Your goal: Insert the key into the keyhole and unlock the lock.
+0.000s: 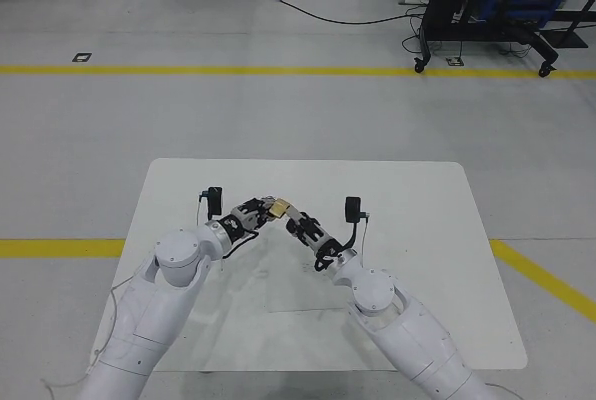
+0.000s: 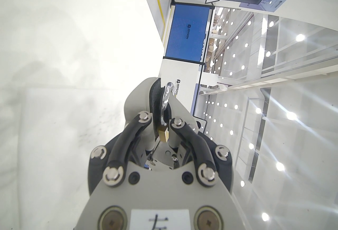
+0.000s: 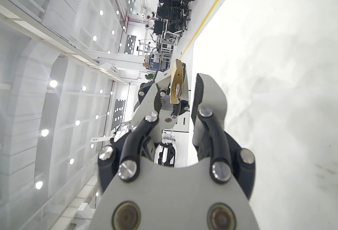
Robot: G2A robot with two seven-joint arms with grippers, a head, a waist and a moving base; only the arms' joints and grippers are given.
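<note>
A small brass padlock [image 1: 277,208] hangs above the middle of the white table [image 1: 428,270], where both arms meet. My left gripper [image 1: 261,210] comes in from the left and is shut on the padlock [image 2: 163,135]; a silver metal piece [image 2: 167,95] shows at its fingertips. In the right wrist view the padlock [image 3: 176,75] faces me bottom first, with a silver key [image 3: 177,89] sticking out of it. My right gripper [image 3: 184,88] stands open around the key, and a gap separates its ribbed pad [image 3: 197,99] from the lock. From above, the right gripper [image 1: 291,220] sits just right of the lock.
The table's far edge and rounded corners lie well beyond the grippers. A black wheeled frame [image 1: 483,35] stands on the floor far behind, past a yellow floor line [image 1: 178,69].
</note>
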